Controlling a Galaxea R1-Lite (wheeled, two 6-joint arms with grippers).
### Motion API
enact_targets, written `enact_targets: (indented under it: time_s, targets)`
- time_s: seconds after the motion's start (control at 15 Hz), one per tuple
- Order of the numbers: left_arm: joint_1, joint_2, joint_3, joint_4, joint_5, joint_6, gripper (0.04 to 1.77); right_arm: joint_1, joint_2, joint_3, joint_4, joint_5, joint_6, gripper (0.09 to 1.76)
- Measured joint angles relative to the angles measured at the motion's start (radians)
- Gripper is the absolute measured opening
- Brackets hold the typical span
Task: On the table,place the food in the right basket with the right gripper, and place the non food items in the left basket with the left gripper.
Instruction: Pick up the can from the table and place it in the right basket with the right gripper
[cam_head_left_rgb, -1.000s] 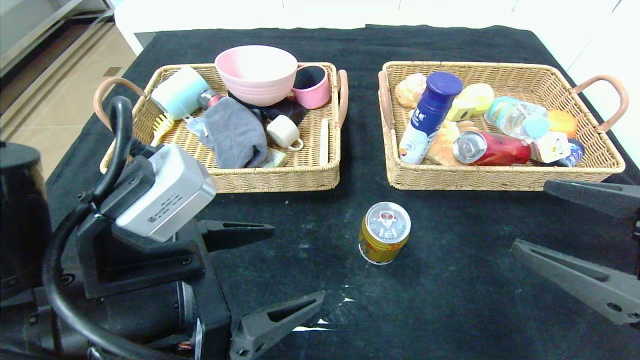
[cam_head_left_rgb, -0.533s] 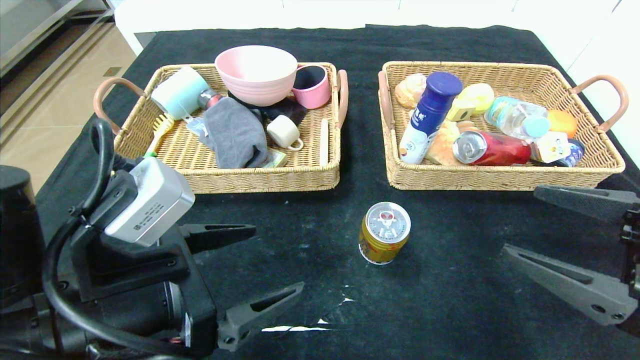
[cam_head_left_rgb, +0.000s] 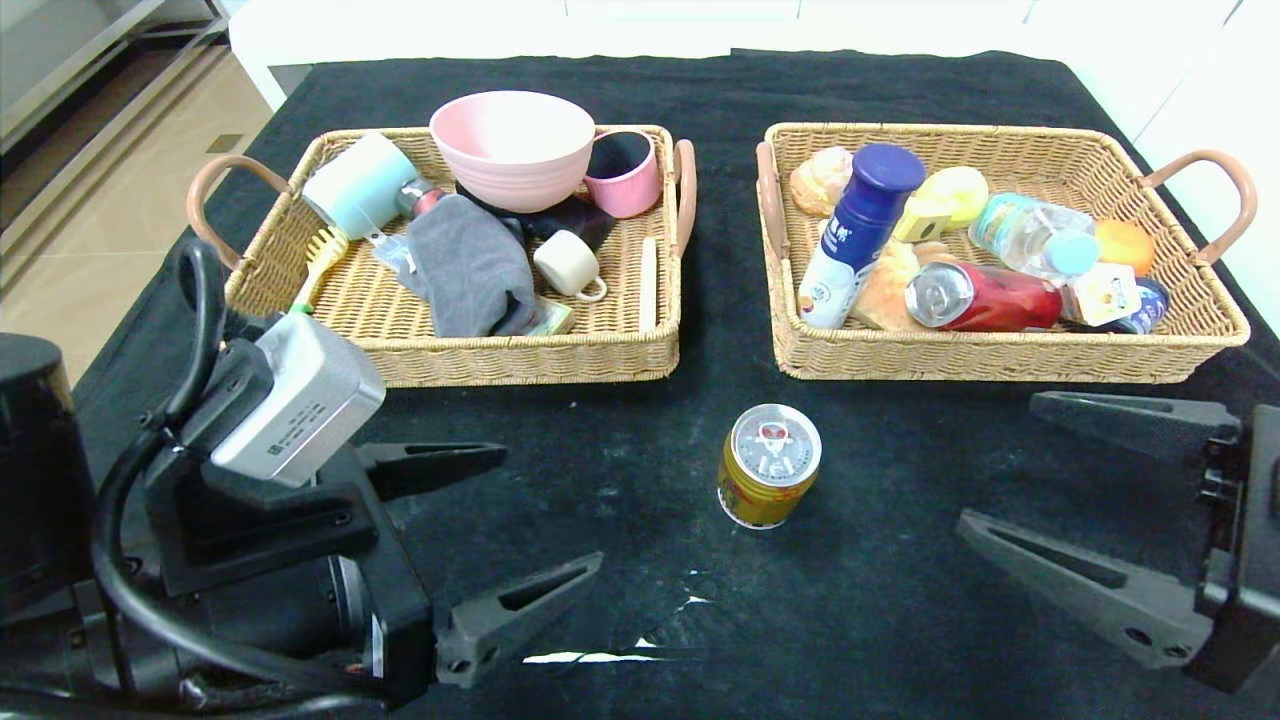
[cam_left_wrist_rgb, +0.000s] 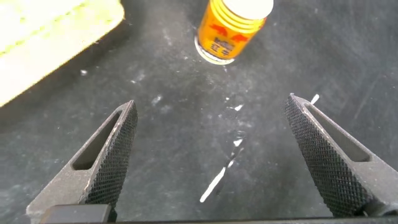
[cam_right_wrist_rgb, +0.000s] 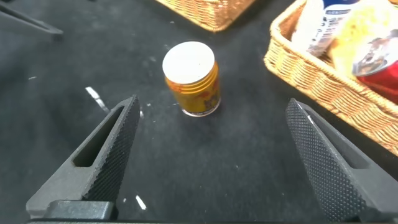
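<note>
Head view: can (cam_head_left_rgb: 769, 465) stands alone between baskets (cam_head_left_rgb: 560, 360) and tools.

I can't read the tiny words on the gold can (cam_head_left_rgb: 768, 479). In the left basket (cam_head_left_rgb: 520, 362), the grey towel (cam_head_left_rgb: 468, 267) hides what's under it. The right arm (cam_head_left_rgb: 1240, 560) runs off the picture's edge.
</note>
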Motion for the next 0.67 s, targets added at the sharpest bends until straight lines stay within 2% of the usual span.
enact_targets:
  time_s: [0.13, 0.27, 0.53, 0.67]
  targets:
    - [0.011, 0.005, -0.001, 0.002, -0.001, 0.0, 1.72, 0.072, 0.043, -0.037, 0.003, -0.134, 0.002, 1.71]
    - [0.024, 0.011, -0.003, 0.002, -0.002, 0.003, 1.72, 0.137, 0.096, -0.116, 0.072, -0.282, 0.01, 1.71]
    - [0.043, 0.003, -0.012, 0.006, 0.004, 0.006, 1.72, 0.272, 0.18, -0.386, 0.419, -0.543, 0.164, 1.71]
    - [0.05, -0.014, -0.022, 0.016, 0.004, 0.008, 1.72, 0.33, 0.251, -0.525, 0.552, -0.697, 0.272, 1.71]
